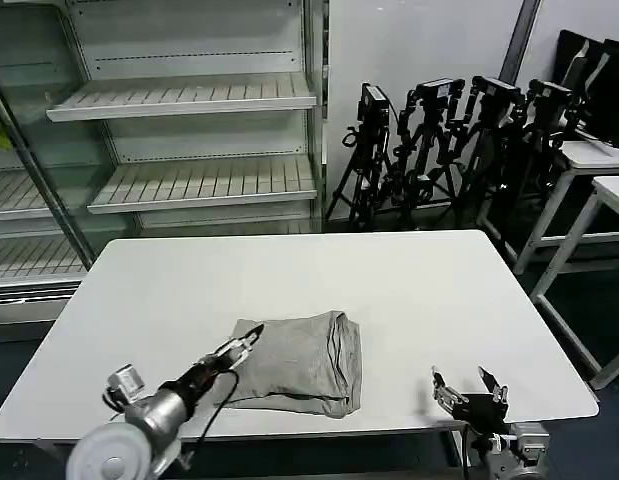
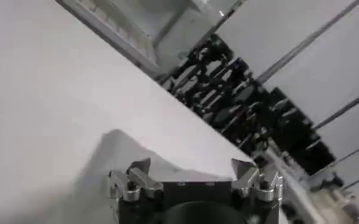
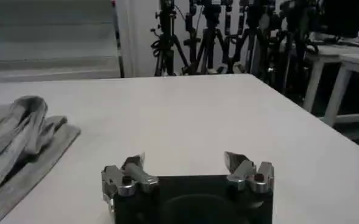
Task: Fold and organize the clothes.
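A folded light grey garment [image 1: 301,362] lies on the white worktop [image 1: 409,290], at about 6 o'clock from the worktop's centre and close to the near edge. Its folded edges bunch in ridges along the side toward 3 o'clock. No print, stripe or writing can be made out on it from here.

The left hand [image 1: 251,338] hovers well above the garment's far corner toward 10 o'clock, its arm reaching in from 7 o'clock. In the head view its fingertips look close together right at the cloth, but they do not pinch the fabric. The left wrist view shows what the head view does not: the two fingers [image 2: 132,178] stand wide apart, with a pale grey flap of the cloth [image 2: 121,158] lying just beyond them on the worktop.

The right hand [image 1: 469,387] hovers at the near edge of the worktop at about 4 o'clock, well apart from the garment, its fingers spread. The right wrist view confirms the open gap between the fingertips [image 3: 235,162] and adds a low side look at the garment [image 3: 17,143], showing its stacked layers and a rounded fold on top.

Behind the worktop stand bare white shelves [image 1: 184,95] at 11 o'clock and a row of black tripods [image 1: 444,140] at 1 o'clock.
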Tool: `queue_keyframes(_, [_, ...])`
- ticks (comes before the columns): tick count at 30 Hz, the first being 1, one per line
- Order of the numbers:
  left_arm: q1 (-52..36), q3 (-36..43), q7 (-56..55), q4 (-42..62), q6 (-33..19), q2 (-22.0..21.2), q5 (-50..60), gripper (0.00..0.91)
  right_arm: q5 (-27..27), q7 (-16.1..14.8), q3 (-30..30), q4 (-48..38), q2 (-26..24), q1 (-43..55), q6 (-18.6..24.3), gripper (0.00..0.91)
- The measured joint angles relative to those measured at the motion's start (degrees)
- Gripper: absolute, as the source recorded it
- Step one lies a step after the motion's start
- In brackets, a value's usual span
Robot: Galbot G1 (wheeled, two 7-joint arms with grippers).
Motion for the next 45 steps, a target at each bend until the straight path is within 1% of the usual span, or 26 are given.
queue_keyframes(5, [0.9,-0.9,1.6,1.5,0.4,2.8,-1.1,0.907,0.0,0.0,0.4,-0.2,-0.2,-0.4,0.0,0.907])
queue_keyframes(13, [0.4,-0.7,3.1,4.9,0.7,4.8,-3.6,0.907,0.4,-0.1,1.4,0.2,-0.6,-1.4,0.1,0.907])
queue_keyframes(21, [-1.1,0.1,4.6,8.8,0.7,5.0,-4.6,0.907,0.5,-0.2,2.0,0.4,-0.8,-1.7,0.1,0.907])
queue_keyframes(33, [-3.0,2.1,5.4,10.0,0.8,3.7,-6.5,0.907,0.5,-0.1,2.3,1.1,-0.4,-2.2,0.0,0.907])
queue_keyframes(34, [-3.1,2.3,5.5,10.2,0.8,3.5,-6.5,0.645,0.5,0.0,2.3,1.2,-0.4,-2.3,0.0,0.907])
queue_keyframes(35, [-3.4,2.5,5.4,10.4,0.7,3.4,-6.5,0.413,0.5,0.0,2.4,1.3,-0.3,-2.4,0.0,0.907])
queue_keyframes(36, [-3.6,2.6,5.4,10.7,0.7,3.3,-6.6,0.081,0.5,0.0,2.5,1.4,-0.3,-2.5,0.0,0.907])
queue_keyframes(37, [-3.9,2.7,5.4,10.9,0.7,3.2,-6.7,0.02,0.5,0.0,2.5,1.4,-0.2,-2.5,0.0,0.907])
queue_keyframes(45, [-5.1,3.1,5.0,12.3,0.6,3.1,-7.0,0.02,0.3,0.0,2.9,2.2,0.0,-3.3,0.0,0.907])
